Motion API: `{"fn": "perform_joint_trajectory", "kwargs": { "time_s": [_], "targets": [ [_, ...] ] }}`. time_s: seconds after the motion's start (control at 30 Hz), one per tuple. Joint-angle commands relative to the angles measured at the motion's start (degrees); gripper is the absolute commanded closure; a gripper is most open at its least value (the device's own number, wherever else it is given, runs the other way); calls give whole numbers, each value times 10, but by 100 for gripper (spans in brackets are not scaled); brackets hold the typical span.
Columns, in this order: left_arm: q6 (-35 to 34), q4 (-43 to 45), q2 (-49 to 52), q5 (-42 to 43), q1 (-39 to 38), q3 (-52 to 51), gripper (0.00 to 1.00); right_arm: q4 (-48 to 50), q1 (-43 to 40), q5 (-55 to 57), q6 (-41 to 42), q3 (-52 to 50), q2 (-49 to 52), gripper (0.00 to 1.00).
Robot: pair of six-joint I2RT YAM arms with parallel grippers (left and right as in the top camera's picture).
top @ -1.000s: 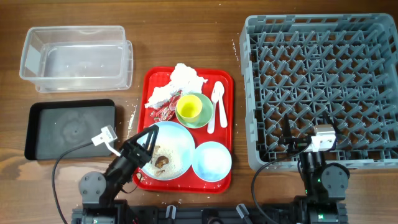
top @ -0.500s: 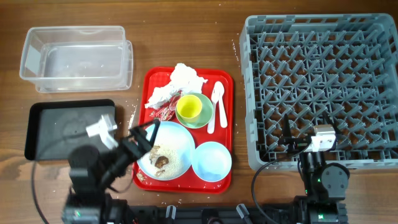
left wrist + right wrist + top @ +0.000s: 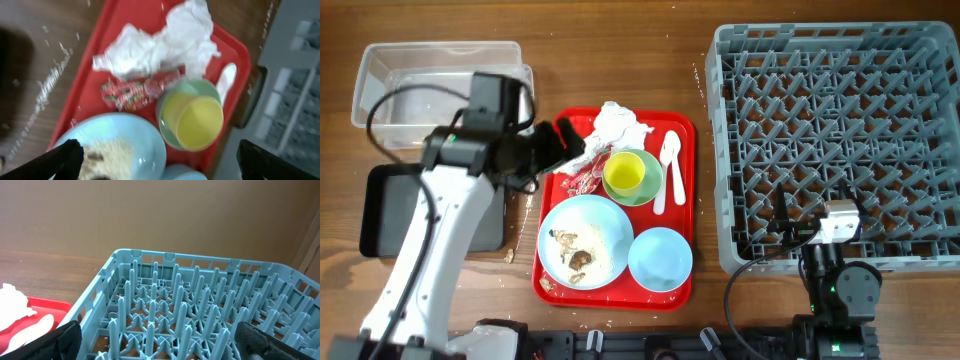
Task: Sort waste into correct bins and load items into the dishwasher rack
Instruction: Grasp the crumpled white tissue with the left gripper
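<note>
Crumpled white tissue point(image 3: 612, 128) point(image 3: 165, 42) and a red-and-white wrapper point(image 3: 586, 181) point(image 3: 135, 92) lie at the back of the red tray point(image 3: 686, 205). A yellow-green cup point(image 3: 626, 173) point(image 3: 197, 116) stands in a pale green dish point(image 3: 648, 192). A light blue plate point(image 3: 605, 228) point(image 3: 145, 142) carries food scraps point(image 3: 572, 260). A light blue bowl point(image 3: 660, 258) and a white spoon point(image 3: 667, 168) point(image 3: 226, 80) are also on the tray. My left gripper point(image 3: 563, 142) point(image 3: 160, 161) is open and empty, hovering over the tray's left edge beside the tissue. My right gripper point(image 3: 786, 228) point(image 3: 160, 341) is open and empty at the front edge of the grey rack point(image 3: 840, 120) point(image 3: 200, 305).
A clear plastic box point(image 3: 440, 95) stands at the back left, partly behind my left arm. A black tray point(image 3: 390, 210) lies in front of it. Crumbs point(image 3: 508, 256) are scattered on the wooden table left of the red tray.
My left arm has swung back level from over the plate, its gripper now over the tray's left edge by the tissue. The right arm has not moved.
</note>
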Motion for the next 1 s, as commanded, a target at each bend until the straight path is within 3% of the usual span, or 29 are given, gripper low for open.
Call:
{"fn": "perform_joint_trajectory", "kwargs": {
  "time_s": [0.0,0.17,0.23,0.33,0.43,0.77,0.97],
  "targets": [
    [1,32,40,-87,-15,17,0,2,-3,7,-5,0,-3,0],
    [0,111,106,-49,-16,16,0,2,-3,7,-5,0,-3,0],
    [1,140,130,-49,-16,16,22,2,-3,7,-5,0,-3,0],
    [1,167,175,-49,-16,16,20,2,-3,7,-5,0,-3,0],
    [3,179,219,-55,-16,16,43,2,-3,7,-5,0,-3,0],
    [2,183,258,-19,-20,16,48,2,-3,7,-5,0,-3,0],
    [2,179,272,-43,-42,16,53,2,-3,7,-5,0,-3,0]
  ]
}}
